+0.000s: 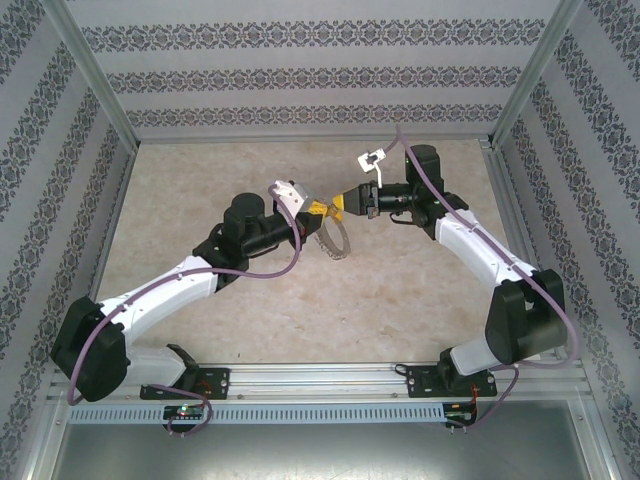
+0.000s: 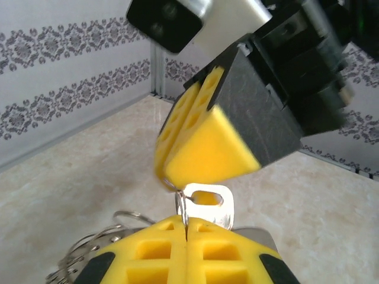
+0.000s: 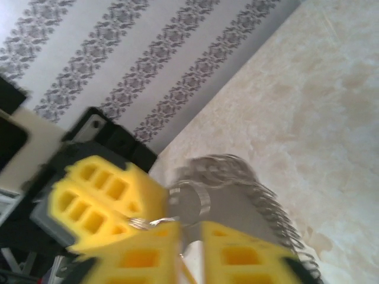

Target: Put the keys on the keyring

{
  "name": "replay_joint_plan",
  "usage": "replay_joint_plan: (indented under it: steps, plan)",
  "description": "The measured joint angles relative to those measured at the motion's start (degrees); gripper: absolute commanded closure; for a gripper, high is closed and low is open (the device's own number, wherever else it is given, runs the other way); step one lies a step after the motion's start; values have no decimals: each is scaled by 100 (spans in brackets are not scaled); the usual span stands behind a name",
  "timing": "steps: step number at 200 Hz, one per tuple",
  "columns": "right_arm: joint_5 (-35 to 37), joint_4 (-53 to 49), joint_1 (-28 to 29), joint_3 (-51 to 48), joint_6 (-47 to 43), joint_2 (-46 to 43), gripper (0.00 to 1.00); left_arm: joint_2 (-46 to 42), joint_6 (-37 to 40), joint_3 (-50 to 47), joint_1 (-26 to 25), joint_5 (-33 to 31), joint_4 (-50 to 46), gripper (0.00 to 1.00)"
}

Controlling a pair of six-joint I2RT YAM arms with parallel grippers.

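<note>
The two grippers meet tip to tip above the middle of the table. My left gripper [image 1: 313,209] [image 2: 186,223] is shut on the thin wire of the keyring [image 1: 335,242] [image 2: 89,251], which hangs below it with its fringe of silver wire rings. A small key [image 2: 210,208] stands head up just behind the left fingertips, and the wire seems to pass through its slot. My right gripper [image 1: 342,205] [image 2: 195,163] touches that wire from above. In the blurred right wrist view, a narrow gap shows between the right gripper's [image 3: 190,236] fingers.
The beige table [image 1: 400,300] lies open around and below the raised grippers. Patterned walls and metal frame posts [image 1: 520,70] close in the back and both sides. The arm bases sit on the rail at the near edge.
</note>
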Motion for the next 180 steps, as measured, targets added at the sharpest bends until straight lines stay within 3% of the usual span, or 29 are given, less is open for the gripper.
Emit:
replay_joint_plan:
  steps: [12,50,90,131,180]
  plan:
    - [105,118,-85,-177,157,-28,47,-2,28,118,0,87,-2,100]
    - [605,417,-490,-570,627,-203,43,-87,116,308,7,269,4,100]
    - [887,723,-507,-691,905,-813,47,-92,162,350,83,431,-79,100]
    - [621,1056,-507,-691,745,-1130,52,-90,278,584,278,879,-369,100]
    - [-22,1596,-509,-680,533,-852,56,15,304,1145,835,1956,-863,100]
